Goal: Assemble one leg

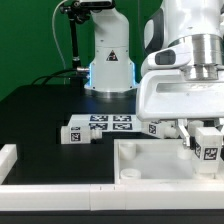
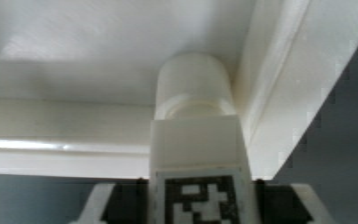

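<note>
My gripper (image 1: 206,138) is at the exterior view's right, shut on a white leg (image 1: 208,150) with a black-and-white tag. It holds the leg upright over the right end of the large white panel (image 1: 150,162). In the wrist view the leg (image 2: 197,110) runs out from between the dark pads (image 2: 133,206) of my gripper (image 2: 202,208). Its rounded end sits in the inner corner of the panel (image 2: 87,50), against the raised rim (image 2: 311,70). Whether the end touches the panel floor is not visible.
The marker board (image 1: 110,122) lies behind the panel. Loose tagged legs lie beside it at its left (image 1: 75,134) and right (image 1: 160,128). A white L-shaped rail (image 1: 12,165) runs along the front left. The robot base (image 1: 108,60) stands at the back.
</note>
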`<state>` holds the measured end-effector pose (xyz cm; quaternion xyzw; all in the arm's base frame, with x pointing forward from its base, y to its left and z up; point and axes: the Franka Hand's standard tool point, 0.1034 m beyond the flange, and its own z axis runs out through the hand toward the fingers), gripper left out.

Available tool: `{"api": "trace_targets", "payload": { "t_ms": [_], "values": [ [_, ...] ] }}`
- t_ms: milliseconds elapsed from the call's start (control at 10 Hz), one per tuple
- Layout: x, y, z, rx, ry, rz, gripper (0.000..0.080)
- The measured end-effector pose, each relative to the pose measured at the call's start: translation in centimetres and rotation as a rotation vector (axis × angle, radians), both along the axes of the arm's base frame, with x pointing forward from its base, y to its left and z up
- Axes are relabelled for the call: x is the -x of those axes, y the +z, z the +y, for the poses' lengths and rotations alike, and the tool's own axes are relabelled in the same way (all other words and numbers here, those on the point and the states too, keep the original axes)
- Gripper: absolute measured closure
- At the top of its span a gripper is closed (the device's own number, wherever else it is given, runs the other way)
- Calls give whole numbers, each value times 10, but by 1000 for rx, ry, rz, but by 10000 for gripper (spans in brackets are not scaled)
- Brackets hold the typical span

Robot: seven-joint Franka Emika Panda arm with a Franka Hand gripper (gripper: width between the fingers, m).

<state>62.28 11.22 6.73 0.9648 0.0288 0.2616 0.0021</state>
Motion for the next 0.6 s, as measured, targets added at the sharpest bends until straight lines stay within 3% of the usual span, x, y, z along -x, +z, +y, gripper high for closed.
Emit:
{"api": "trace_targets", "payload": {
  "t_ms": [200, 300, 400, 600],
  "values": [
    [0, 0, -1, 1, 1, -1, 515],
    [0, 0, -1, 2, 2, 0, 405],
    [0, 1, -1, 7, 6, 25, 405],
    [-14, 29, -1, -1, 4, 56, 175]
  ]
}}
